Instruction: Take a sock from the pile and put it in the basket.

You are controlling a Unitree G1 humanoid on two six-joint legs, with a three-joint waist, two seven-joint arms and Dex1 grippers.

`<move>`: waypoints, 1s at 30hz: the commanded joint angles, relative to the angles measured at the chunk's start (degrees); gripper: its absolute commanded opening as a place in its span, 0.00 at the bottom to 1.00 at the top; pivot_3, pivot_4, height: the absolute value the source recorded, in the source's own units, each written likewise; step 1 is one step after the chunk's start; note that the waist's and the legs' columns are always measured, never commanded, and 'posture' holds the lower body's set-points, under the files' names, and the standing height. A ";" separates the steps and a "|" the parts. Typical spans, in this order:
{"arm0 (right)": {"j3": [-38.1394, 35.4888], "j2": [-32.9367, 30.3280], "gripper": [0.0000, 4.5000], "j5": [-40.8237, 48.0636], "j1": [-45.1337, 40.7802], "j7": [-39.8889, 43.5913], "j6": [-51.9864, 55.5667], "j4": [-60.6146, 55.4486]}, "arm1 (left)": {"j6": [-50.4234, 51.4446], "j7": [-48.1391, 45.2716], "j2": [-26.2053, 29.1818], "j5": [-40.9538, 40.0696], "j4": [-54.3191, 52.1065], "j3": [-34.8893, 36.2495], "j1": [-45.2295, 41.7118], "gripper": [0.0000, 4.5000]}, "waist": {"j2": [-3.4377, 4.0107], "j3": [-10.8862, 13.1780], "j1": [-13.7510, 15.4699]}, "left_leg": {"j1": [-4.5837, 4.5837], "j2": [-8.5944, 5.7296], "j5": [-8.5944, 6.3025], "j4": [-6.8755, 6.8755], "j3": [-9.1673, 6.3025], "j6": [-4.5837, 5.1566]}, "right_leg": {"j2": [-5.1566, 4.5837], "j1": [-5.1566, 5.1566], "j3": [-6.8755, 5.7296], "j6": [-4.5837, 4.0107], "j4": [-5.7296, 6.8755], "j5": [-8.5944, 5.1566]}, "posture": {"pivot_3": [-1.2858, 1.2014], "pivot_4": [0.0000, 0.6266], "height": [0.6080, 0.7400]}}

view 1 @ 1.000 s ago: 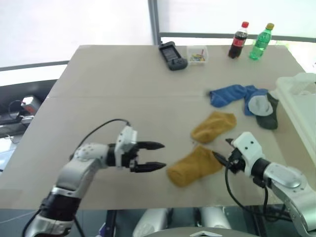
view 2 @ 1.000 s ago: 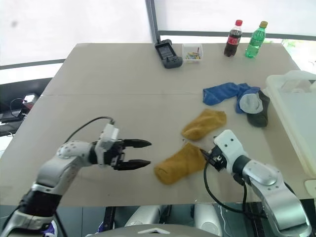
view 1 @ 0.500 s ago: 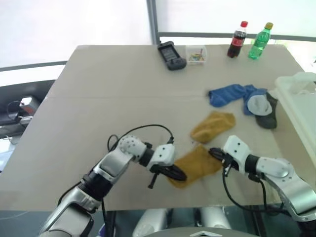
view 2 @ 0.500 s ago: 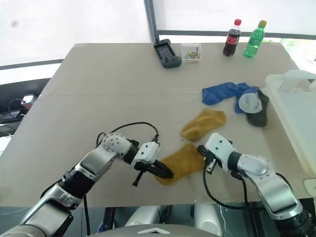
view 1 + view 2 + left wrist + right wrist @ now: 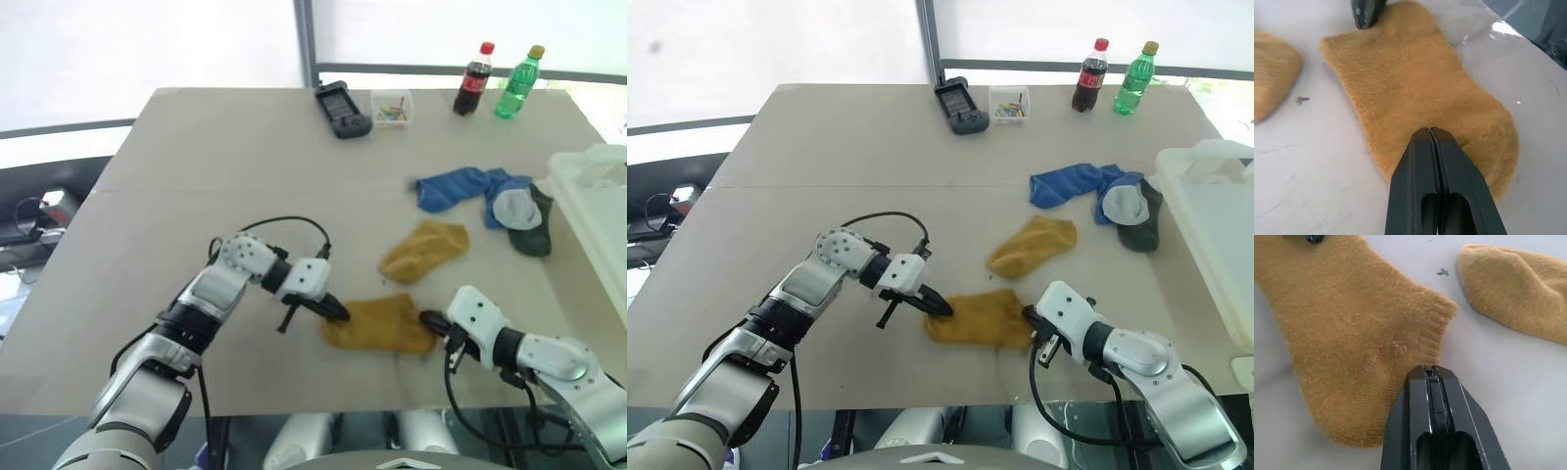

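A mustard-yellow sock (image 5: pixel 377 325) lies flat near the table's front edge, apart from the pile. My left gripper (image 5: pixel 336 313) is shut on its left end, and in the left wrist view the closed tips (image 5: pixel 1430 131) sit on the knit. My right gripper (image 5: pixel 429 320) is shut on the sock's right edge, seen close up in the right wrist view (image 5: pixel 1430 368). Behind it lies the pile: another mustard sock (image 5: pixel 423 250), a blue sock (image 5: pixel 456 188) and a dark grey sock with a light grey patch (image 5: pixel 519 211). The whitish basket (image 5: pixel 588 211) stands at the right edge.
At the table's far side stand a black handheld device (image 5: pixel 343 110), a small clear box of coloured bits (image 5: pixel 392 108), a cola bottle (image 5: pixel 472 78) and a green bottle (image 5: pixel 517 82). The table's front edge runs just below both grippers.
My left gripper swung right to the near sock and both grippers shut. The sock, slanted and bunched before, now lies flat and level between them.
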 commanded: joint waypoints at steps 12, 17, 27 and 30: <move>-8.59 -0.03 0.52 10.79 -3.21 4.41 -0.62 -1.79 | 38.77 24.65 7.53 -18.83 -40.49 18.07 24.74 0.00 | 0.02 0.01 0.16 | 0.06 0.01 -0.02 -0.02 0.01 0.02 | 0.00 0.03 0.01 -0.01 0.00 0.01 | 0.52 0.24 1.00; -5.33 -0.72 0.53 9.49 -5.04 5.80 -2.08 1.88 | 41.10 27.41 9.34 -19.11 -42.11 18.62 31.42 0.12 | 0.03 0.00 0.13 | 0.08 0.01 -0.02 -0.05 0.06 0.02 | -0.01 0.03 0.05 0.00 -0.02 0.03 | 0.52 0.24 1.00; -1.84 -0.55 0.53 7.02 -5.15 6.14 -4.16 7.31 | 39.93 36.38 7.08 -17.53 -43.61 19.39 40.08 0.60 | 0.07 0.02 0.40 | 0.09 0.01 -0.02 -0.11 0.10 0.01 | -0.03 0.04 0.09 0.00 -0.05 0.03 | 0.52 0.24 1.00; -0.72 -0.53 0.44 6.10 -4.83 6.13 -5.06 8.26 | 41.18 39.58 5.74 -16.50 -43.46 18.11 39.70 0.61 | 0.08 0.01 0.41 | 0.09 0.01 -0.02 -0.12 0.10 0.02 | -0.03 0.03 0.09 0.00 -0.05 0.03 | 0.52 0.24 1.00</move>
